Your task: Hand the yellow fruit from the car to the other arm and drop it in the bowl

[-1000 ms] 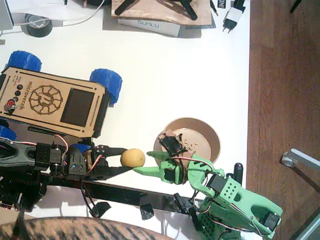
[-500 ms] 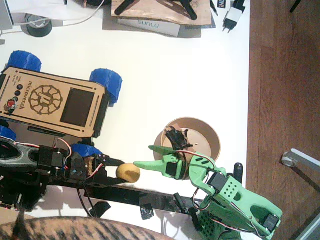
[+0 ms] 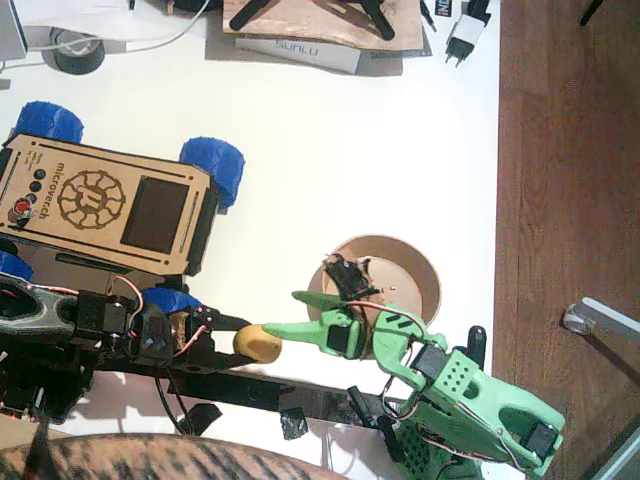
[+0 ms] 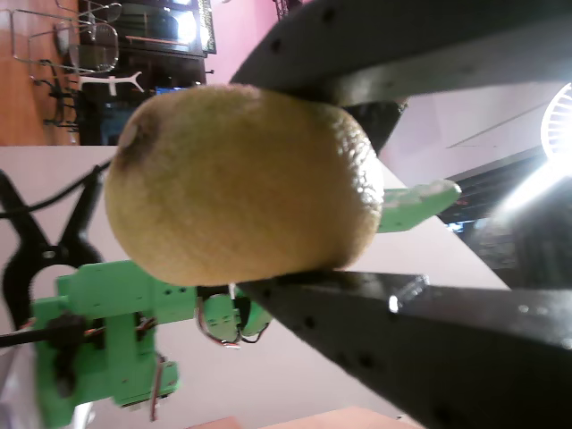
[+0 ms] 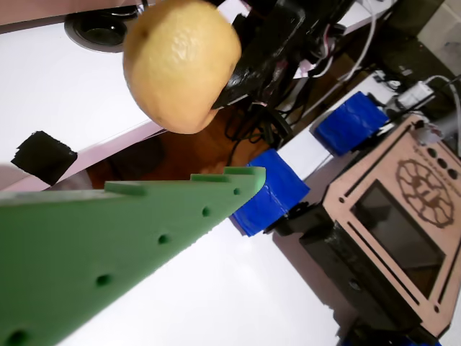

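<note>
The yellow fruit [image 3: 258, 343] hangs near the table's front edge, and my black left gripper [image 3: 243, 340] is shut on it. In a wrist view the fruit [image 4: 241, 183] fills the space between the black jaws. My green right gripper [image 3: 281, 312] stands open just right of the fruit, its lower finger [image 3: 300, 332] almost touching it. In a wrist view that green finger [image 5: 144, 231] lies below the fruit [image 5: 180, 61]. The bowl [image 3: 428, 275] sits behind the green arm, partly covered. The car [image 3: 100, 205] stands at the left.
A dark bar with black clamps [image 3: 295, 425] runs along the front edge. A SUNLU box [image 3: 300, 50], a plug [image 3: 465, 35] and a tape roll [image 3: 75, 50] lie at the back. The table ends at the right, with wooden floor [image 3: 570, 200] beyond.
The left gripper has carried the fruit a little toward the front edge. The green gripper has moved slightly toward the back, with its fingers about as far apart as before.
</note>
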Tool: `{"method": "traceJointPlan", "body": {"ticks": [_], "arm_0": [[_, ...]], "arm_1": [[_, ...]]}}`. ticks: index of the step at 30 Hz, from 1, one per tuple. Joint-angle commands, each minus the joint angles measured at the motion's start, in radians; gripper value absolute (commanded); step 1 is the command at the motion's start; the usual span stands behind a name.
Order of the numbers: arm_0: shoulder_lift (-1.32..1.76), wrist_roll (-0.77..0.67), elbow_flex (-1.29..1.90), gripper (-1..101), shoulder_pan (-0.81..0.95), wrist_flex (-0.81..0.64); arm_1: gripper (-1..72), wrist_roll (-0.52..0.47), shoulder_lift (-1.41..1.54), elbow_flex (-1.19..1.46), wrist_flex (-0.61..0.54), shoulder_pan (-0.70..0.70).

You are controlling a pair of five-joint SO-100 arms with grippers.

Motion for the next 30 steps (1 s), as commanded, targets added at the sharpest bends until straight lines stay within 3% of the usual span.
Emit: {"method": "traceJointPlan", "body": {"ticks": [1, 15, 30], "arm_0": [[0.003, -0.008, -0.028, 0, 0.003, -0.025], [0.003, -0.008, -0.028, 0, 0.003, -0.025], [0.003, -0.008, -0.028, 0, 0.003, -0.031]], "arm_1": [[39.4, 0.017, -0.064, -0.071, -0.069, -0.014], [38.4, 0.077, -0.377, -0.078, -0.333, -0.038], [35.9, 0.094, -0.374, -0.103, -0.347, -0.161]]}}
